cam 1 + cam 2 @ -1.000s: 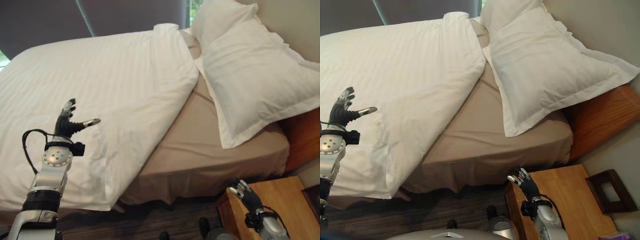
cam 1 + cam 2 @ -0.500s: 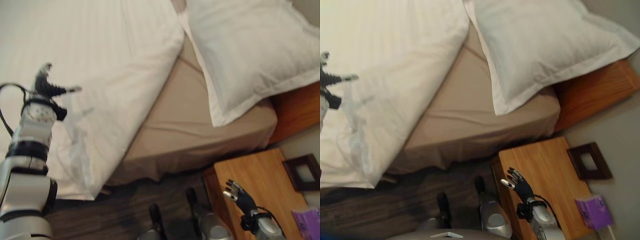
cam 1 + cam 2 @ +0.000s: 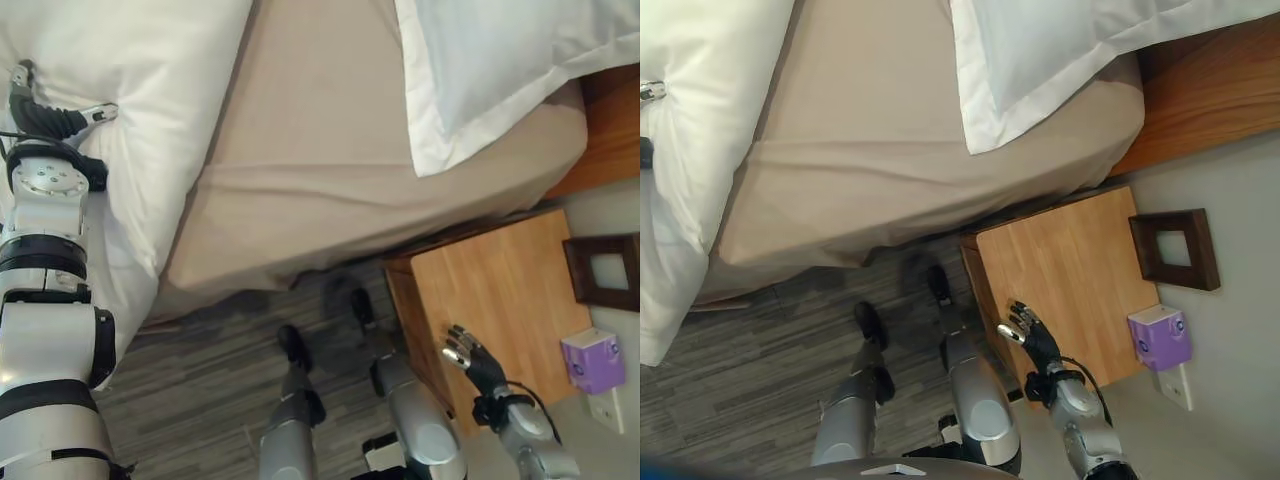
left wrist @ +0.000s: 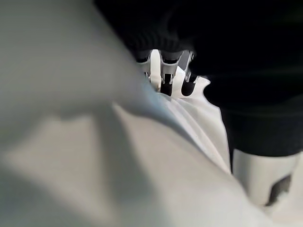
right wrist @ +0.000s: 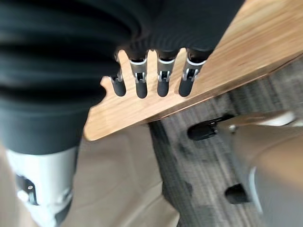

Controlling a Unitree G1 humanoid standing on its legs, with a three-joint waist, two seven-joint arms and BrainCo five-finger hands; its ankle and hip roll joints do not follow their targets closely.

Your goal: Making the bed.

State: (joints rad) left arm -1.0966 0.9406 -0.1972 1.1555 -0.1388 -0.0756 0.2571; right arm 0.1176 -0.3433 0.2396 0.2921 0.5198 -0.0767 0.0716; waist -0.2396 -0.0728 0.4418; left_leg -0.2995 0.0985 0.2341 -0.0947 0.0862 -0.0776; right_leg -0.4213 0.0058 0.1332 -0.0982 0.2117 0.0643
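The step in hand is judged to be drawing the white duvet (image 3: 150, 90) up over the bare tan sheet (image 3: 320, 150) toward the pillow (image 3: 500, 60). To do it well, take a firm hold of the duvet edge near its corner before pulling, then draw it evenly toward the upper right of the frame so that no fold bunches at the bedside. The left hand (image 3: 45, 115), at the upper left of the left eye view, rests against the duvet with thumb extended; its left wrist view shows fingers straight against the white cloth, gripping nothing. The right hand (image 3: 1035, 340), low and right of centre, hangs with fingers relaxed and holding nothing over the wooden nightstand (image 3: 1080, 270).
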